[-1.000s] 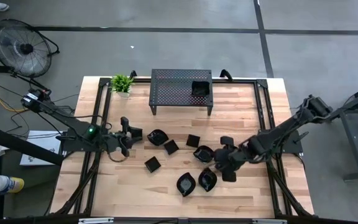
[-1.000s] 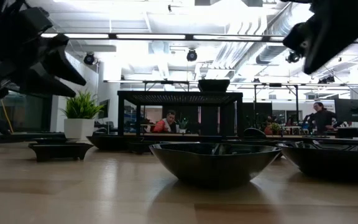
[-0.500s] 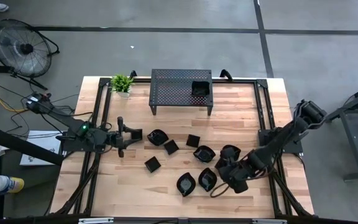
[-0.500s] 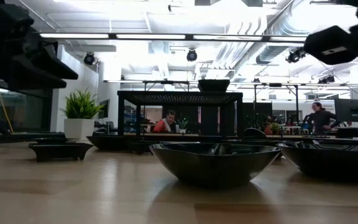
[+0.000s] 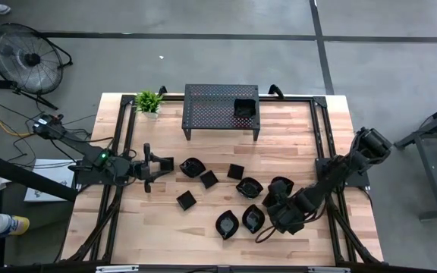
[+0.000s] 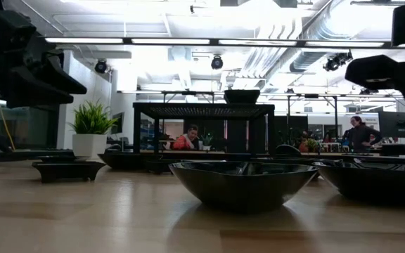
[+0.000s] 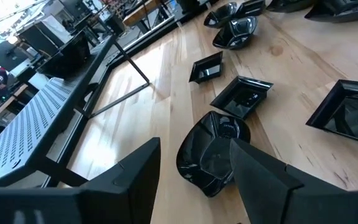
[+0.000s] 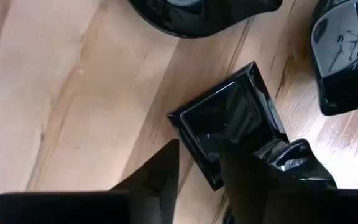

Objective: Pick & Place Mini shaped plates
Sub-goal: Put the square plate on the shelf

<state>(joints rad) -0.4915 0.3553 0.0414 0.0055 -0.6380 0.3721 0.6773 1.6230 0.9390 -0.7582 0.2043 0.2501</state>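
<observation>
Since the earlier frame your right gripper moved toward the table's near edge, away from the stand; its fingers straddled a square plate, grip unclear. Left gripper open, empty.

The table's near-left corner and the strip along its front edge are bare wood, open to a gripper. The middle is crowded: small plates lie scattered close together from the left gripper across to the right gripper, with only narrow gaps between them. At the back the stand blocks the centre, a plant beside it.
</observation>
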